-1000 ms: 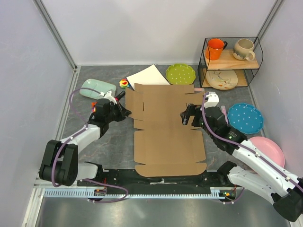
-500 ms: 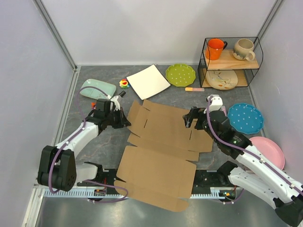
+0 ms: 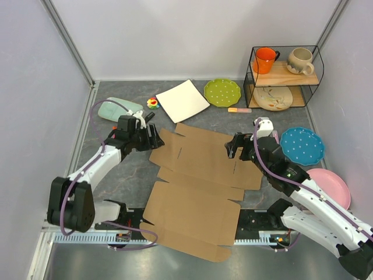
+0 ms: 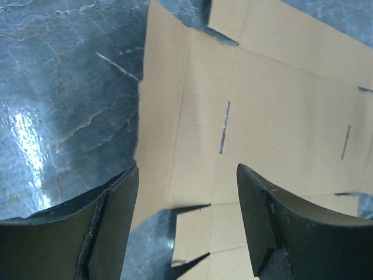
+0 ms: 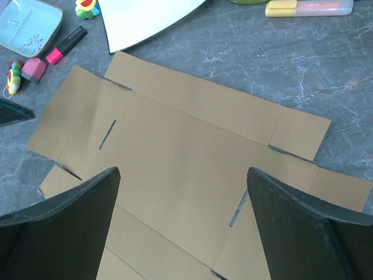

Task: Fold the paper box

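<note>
- One paper box (image 3: pixel 201 181), brown cardboard, unfolded and flat, lies skewed from the middle of the top frame to bottom centre.
- Its lowest panel sticks out past the near table edge, between the arm bases.
- Slots and cut flaps show in both wrist views; the upper-left flap looks raised a little.
- Left gripper (image 3: pixel 152 138) is at the box's upper-left flap. In the wrist view (image 4: pixel 187 169) the jaws stand apart with nothing between them, cardboard below.
- Right gripper (image 3: pixel 232 146) is at the box's right edge. Its jaws are spread wide (image 5: pixel 183 172) and hold nothing, with the sheet underneath.
- White square plate (image 3: pixel 182 100) just above the box's top edge, apart from it.
- Green dotted plate (image 3: pixel 222 91) right of the white one; yellow-pink highlighter (image 3: pixel 239 109) below it.
- Pale green tray (image 3: pixel 120 109) and small colourful toy (image 3: pixel 152 103) at upper left.
- Blue dotted plate (image 3: pixel 302 146) and pink plate (image 3: pixel 332 186) at right.
- Wire shelf (image 3: pixel 284 76) at upper right holds an orange mug (image 3: pixel 265 59), a beige mug (image 3: pixel 300 60) and a patterned plate (image 3: pixel 273 97).
</note>
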`<act>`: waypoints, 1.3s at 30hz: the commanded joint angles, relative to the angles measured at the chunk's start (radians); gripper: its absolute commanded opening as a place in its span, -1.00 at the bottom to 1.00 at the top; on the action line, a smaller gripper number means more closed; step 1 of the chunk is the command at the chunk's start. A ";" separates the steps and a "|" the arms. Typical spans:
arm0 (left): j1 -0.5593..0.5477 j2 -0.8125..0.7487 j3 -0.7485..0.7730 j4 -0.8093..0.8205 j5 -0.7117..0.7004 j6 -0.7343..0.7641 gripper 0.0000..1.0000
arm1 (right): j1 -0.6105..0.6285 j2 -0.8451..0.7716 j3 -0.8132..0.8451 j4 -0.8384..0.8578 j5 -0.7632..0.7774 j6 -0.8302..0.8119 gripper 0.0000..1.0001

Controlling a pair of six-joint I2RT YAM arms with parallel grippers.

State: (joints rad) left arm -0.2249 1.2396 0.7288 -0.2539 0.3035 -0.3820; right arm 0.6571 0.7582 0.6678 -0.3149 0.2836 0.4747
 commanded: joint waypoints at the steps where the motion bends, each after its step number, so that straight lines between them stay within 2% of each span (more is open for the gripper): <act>1: 0.001 0.109 0.058 0.047 -0.050 -0.035 0.50 | 0.001 0.003 0.030 0.027 -0.033 -0.001 0.96; 5: 0.001 0.147 0.064 0.048 -0.142 -0.047 0.50 | -0.001 0.020 0.049 0.023 -0.057 -0.005 0.96; 10: 0.001 0.193 0.063 0.065 -0.172 -0.044 0.52 | -0.001 0.046 0.049 0.034 -0.061 -0.004 0.96; 12: -0.001 0.239 0.078 0.077 -0.158 -0.044 0.51 | 0.001 0.064 0.053 0.040 -0.075 -0.001 0.96; 14: 0.001 0.274 0.078 0.113 -0.086 -0.043 0.47 | -0.001 0.072 0.058 0.048 -0.083 -0.001 0.96; 17: 0.001 0.307 0.069 0.163 -0.006 -0.046 0.29 | -0.001 0.114 0.079 0.053 -0.109 -0.008 0.96; 20: 0.001 0.301 0.034 0.234 0.060 -0.052 0.01 | -0.001 0.160 0.124 0.050 -0.138 -0.025 0.96; 21: -0.001 0.296 0.024 0.249 0.078 -0.054 -0.21 | -0.001 0.173 0.131 0.048 -0.147 -0.033 0.96; 23: -0.002 0.288 0.000 0.326 0.134 -0.061 -0.45 | -0.001 0.206 0.160 0.053 -0.155 -0.041 0.96; 24: -0.002 0.275 -0.008 0.340 0.141 -0.066 -0.64 | -0.001 0.217 0.173 0.051 -0.155 -0.045 0.96; 27: -0.005 0.233 -0.043 0.407 0.149 -0.081 -0.85 | -0.001 0.271 0.226 0.053 -0.156 -0.061 0.96; 30: -0.039 0.178 -0.109 0.504 0.099 -0.095 -0.90 | -0.001 0.337 0.266 0.063 -0.062 -0.058 0.97; 31: -0.053 0.126 -0.136 0.539 0.029 -0.097 -0.91 | -0.001 0.349 0.269 0.101 -0.051 -0.074 0.96; 33: -0.109 0.052 -0.251 0.700 -0.053 -0.074 -0.92 | -0.001 0.392 0.297 0.115 -0.041 -0.122 0.96; 34: -0.129 -0.021 -0.294 0.755 -0.137 -0.055 -0.92 | -0.001 0.411 0.320 0.102 -0.049 -0.139 0.96; 35: -0.146 -0.049 -0.386 0.904 -0.162 -0.005 -0.92 | -0.001 0.446 0.366 0.091 -0.093 -0.184 0.97; 36: -0.181 -0.072 -0.432 0.971 -0.190 0.017 -0.93 | -0.001 0.463 0.386 0.088 -0.118 -0.200 0.96; 37: -0.194 -0.107 -0.492 1.028 -0.232 0.047 -0.93 | -0.001 0.478 0.406 0.074 -0.139 -0.220 0.96; 39: -0.217 -0.130 -0.505 1.045 -0.256 0.074 -0.96 | -0.001 0.518 0.452 0.076 -0.213 -0.273 0.96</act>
State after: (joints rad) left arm -0.4019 1.1629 0.2939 0.5209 0.1974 -0.4049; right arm 0.6563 1.2316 1.0084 -0.2672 0.1726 0.3264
